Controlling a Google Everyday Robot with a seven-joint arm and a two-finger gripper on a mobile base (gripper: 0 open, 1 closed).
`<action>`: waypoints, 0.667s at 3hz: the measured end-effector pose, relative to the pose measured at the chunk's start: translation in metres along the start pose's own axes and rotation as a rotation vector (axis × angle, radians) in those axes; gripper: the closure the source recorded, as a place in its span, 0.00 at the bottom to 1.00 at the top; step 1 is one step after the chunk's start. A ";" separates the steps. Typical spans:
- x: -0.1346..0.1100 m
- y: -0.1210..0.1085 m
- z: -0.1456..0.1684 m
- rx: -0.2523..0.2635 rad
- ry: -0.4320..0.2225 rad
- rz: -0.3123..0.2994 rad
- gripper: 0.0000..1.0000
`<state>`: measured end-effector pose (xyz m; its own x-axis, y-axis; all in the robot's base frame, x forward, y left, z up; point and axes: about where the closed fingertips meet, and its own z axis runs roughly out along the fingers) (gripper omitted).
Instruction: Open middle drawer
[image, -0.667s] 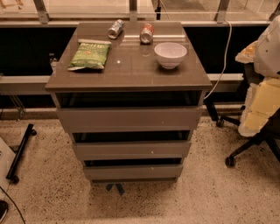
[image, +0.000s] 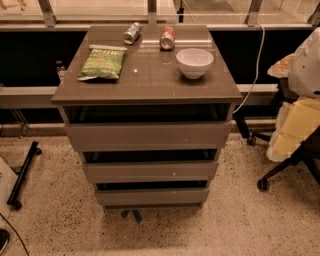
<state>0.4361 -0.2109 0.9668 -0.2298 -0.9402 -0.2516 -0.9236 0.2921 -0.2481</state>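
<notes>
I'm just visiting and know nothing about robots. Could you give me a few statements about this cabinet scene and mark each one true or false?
1. A white bowl stands on top of the cabinet. True.
2. The silver can stands upright. False: it lies on its side.
3. The green bag lies left of the white bowl. True.
4. The gripper is pulling the middle drawer. False: the gripper is off to the right, and nothing touches that drawer.
5. The cabinet has four drawers. False: it has three.
</notes>
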 end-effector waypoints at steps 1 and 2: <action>0.004 0.010 0.028 -0.019 -0.049 0.063 0.00; 0.004 0.010 0.031 -0.015 -0.054 0.066 0.00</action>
<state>0.4354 -0.2060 0.9347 -0.2743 -0.9079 -0.3170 -0.9115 0.3505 -0.2151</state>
